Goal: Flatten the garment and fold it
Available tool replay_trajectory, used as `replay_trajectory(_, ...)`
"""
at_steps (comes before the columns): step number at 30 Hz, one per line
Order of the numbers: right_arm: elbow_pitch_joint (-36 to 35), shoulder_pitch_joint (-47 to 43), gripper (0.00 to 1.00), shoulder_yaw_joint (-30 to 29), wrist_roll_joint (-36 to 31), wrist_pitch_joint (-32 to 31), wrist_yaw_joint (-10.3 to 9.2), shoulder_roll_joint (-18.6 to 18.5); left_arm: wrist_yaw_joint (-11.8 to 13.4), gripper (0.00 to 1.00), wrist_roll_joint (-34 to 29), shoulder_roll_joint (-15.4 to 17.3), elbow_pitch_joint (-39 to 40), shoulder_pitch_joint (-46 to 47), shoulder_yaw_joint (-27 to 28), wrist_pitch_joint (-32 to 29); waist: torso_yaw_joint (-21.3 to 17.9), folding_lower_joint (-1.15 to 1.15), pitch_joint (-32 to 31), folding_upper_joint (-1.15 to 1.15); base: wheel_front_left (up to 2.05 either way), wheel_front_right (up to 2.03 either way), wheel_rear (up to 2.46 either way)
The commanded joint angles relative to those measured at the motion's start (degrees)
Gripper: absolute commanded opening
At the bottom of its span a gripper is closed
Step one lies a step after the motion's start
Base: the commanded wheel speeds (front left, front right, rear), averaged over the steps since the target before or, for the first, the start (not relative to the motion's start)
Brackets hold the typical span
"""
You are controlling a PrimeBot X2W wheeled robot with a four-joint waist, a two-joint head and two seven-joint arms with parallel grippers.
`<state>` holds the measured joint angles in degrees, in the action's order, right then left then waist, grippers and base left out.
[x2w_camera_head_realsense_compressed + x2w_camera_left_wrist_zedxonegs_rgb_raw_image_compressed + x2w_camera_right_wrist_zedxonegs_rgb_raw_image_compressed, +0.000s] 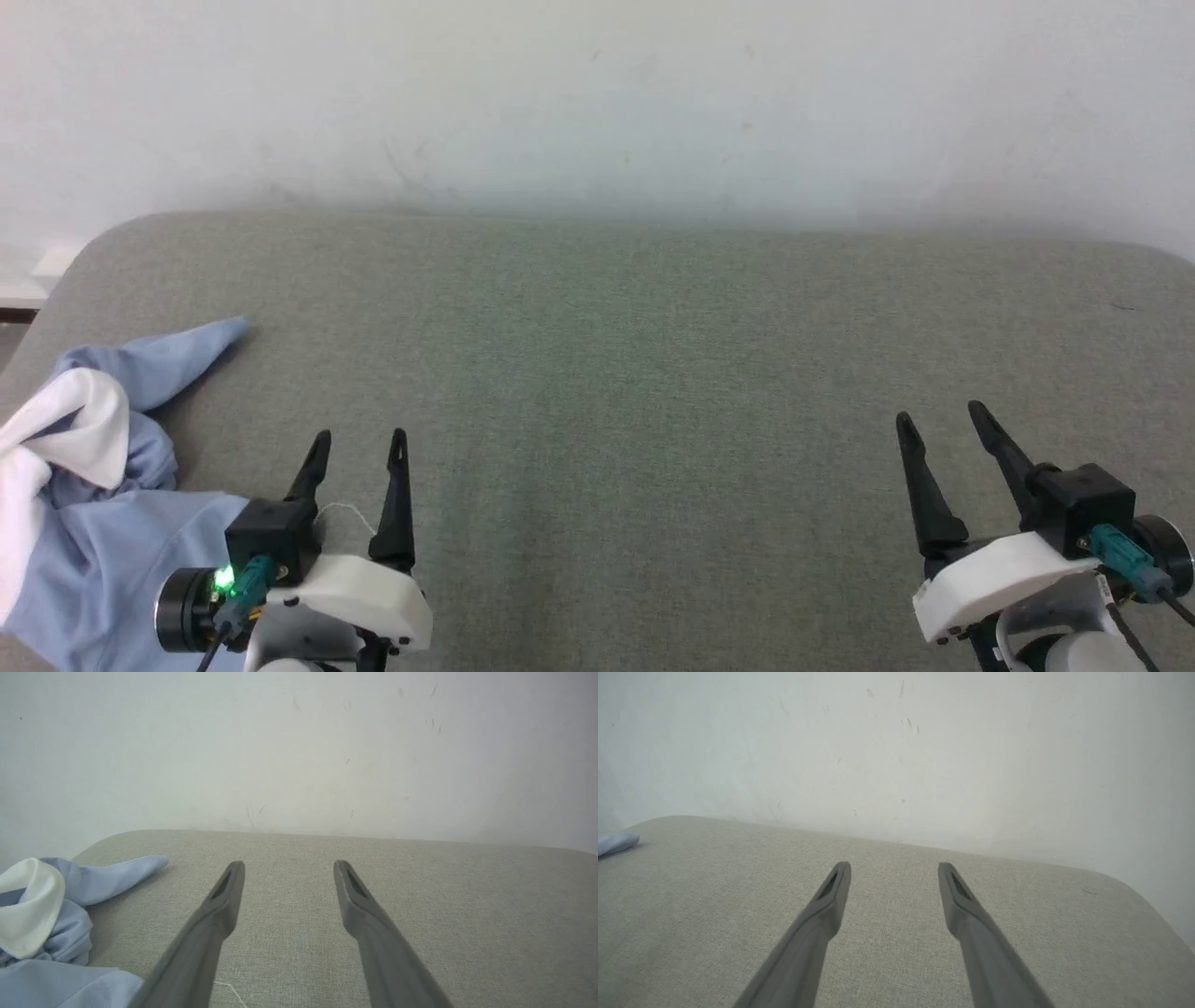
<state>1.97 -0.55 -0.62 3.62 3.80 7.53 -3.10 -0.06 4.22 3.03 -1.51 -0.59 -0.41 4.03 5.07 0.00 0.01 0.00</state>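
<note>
Over on the far left of the worktop (653,373), that's where the garment (103,551) sits, a rumpled heap of light blue fabric bunched right at the edge and running off the lower left of the head view. Its white collar (79,420) is flipped up on top of the pile, and one pointed blue flap pokes out towards the back of the grey-green surface. Crumpled, not yet flattened or folded.

Now the left claw (360,435): spread wide, both dark fingers pointing away from the robot, gripping nothing at all. It hovers just beside the heap, on the heap's right. The blue cloth reaches up to the claw's black wrist block in the head view; whether they touch, I can't tell. From the left wrist camera the cloth lies off to the left of the fingers, with bare worktop between the two tips. A thin white thread (345,509) curls on the surface between the fingers, near their base.

Across to the right claw (938,413): released too, fingers spread and tilted a little to the left, empty. It is well apart from the garment, with a broad stretch of bare surface between them. Its wrist camera catches the tip of that blue flap at the far left edge. Behind it all, a pale scuffed wall (597,112).
</note>
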Motion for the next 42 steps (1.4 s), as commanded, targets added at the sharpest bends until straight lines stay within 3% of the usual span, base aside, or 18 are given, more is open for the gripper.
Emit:
replay_trajectory(1, 0.3, -0.1, 1.00, -0.1, 0.5, 0.7, -0.01, 0.1, -0.4, 1.00, 0.9, 0.0, -0.3, 0.9, 0.2, 0.5, 1.3, 0.00, 0.0, 0.00, 0.00, 0.00, 0.00)
replay_trajectory(42, -3.4, -0.3, 1.00, 2.0, 1.9, 1.7, -0.03, 0.1, 0.7, 1.00, 8.5, -0.1, -1.5, 1.4, 4.6, 5.5, 19.7, 0.00, 2.1, 0.00, 0.00, 0.00, 0.00)
